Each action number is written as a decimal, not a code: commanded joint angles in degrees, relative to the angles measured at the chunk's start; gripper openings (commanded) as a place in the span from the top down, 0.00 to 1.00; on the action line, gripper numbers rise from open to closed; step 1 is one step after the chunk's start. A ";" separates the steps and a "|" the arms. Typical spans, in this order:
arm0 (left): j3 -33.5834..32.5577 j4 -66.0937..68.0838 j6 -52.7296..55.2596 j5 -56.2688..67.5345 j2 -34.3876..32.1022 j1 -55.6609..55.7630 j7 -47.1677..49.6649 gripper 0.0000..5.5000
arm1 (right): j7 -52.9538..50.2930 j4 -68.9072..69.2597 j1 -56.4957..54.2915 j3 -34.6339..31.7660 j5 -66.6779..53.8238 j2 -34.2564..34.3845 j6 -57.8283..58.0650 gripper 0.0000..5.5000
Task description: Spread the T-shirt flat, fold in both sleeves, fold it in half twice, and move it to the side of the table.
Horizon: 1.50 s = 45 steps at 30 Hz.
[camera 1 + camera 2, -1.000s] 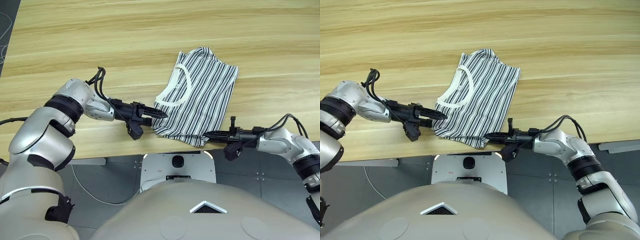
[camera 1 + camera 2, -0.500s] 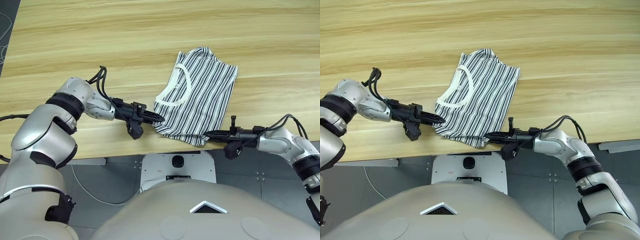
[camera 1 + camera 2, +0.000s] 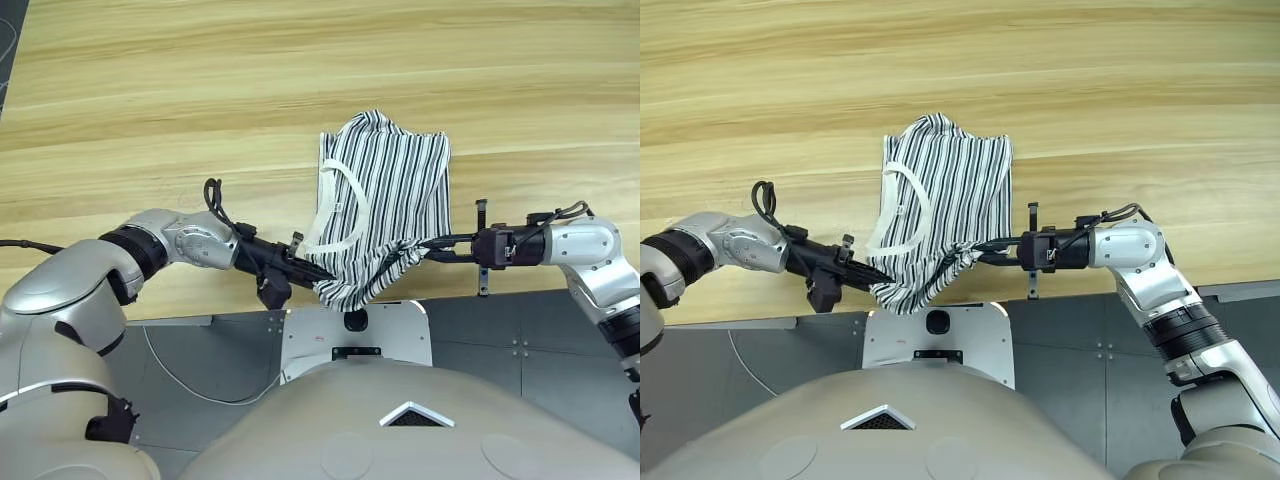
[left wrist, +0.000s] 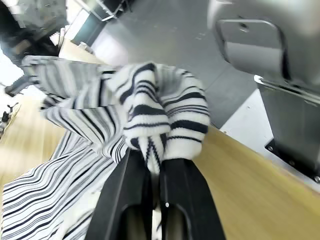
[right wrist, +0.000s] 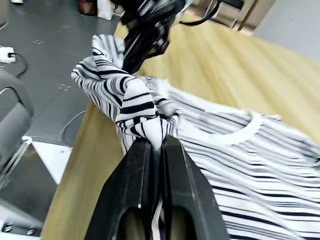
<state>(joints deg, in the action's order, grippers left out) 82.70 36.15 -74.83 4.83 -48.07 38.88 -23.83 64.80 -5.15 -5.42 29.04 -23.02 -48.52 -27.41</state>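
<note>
Pale wooden worktop (image 3: 150, 100) spans the upper frame. At lower left of centre, the left pincer (image 3: 318, 277) is clamped tight on a bunched near corner of the T-shirt (image 3: 385, 190). The black-and-white striped shirt, with a white neckband, sits in the middle of the frame by the worktop's front edge. Its near hem is lifted and sags between the two arms, and its far end rests rumpled on the wood. Right of centre, the right pincer (image 3: 425, 247) pinches the other near corner.

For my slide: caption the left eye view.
Left claw and right claw pinch the striped T-shirt, partly raised off the table.
</note>
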 commanded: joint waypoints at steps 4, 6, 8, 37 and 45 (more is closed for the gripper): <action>-14.90 -16.32 33.22 39.66 -4.97 -5.59 -34.68 0.98 | 6.44 -2.11 1.63 -4.43 -5.96 3.10 10.45 0.98; -21.31 -13.28 38.16 40.94 -2.66 -7.49 -40.49 0.98 | 7.40 -4.48 1.42 -6.65 -7.68 5.09 13.03 0.98; -27.57 -8.44 41.59 40.09 0.51 -9.46 -44.90 0.98 | 7.85 -7.34 0.80 -9.78 -9.70 7.39 15.70 0.98; -69.45 24.09 57.47 12.11 29.73 -3.75 -44.46 0.98 | -8.48 -24.25 -8.95 -28.81 -1.06 28.98 20.36 0.98; -72.95 30.10 57.26 4.90 31.05 -0.73 -35.94 0.98 | -13.77 -23.06 -10.30 -29.42 2.39 30.40 21.69 0.98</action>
<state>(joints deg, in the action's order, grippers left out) 12.37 65.38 -18.04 9.71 -17.22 36.13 -60.00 52.51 -28.60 -14.47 0.80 -21.34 -18.31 -6.15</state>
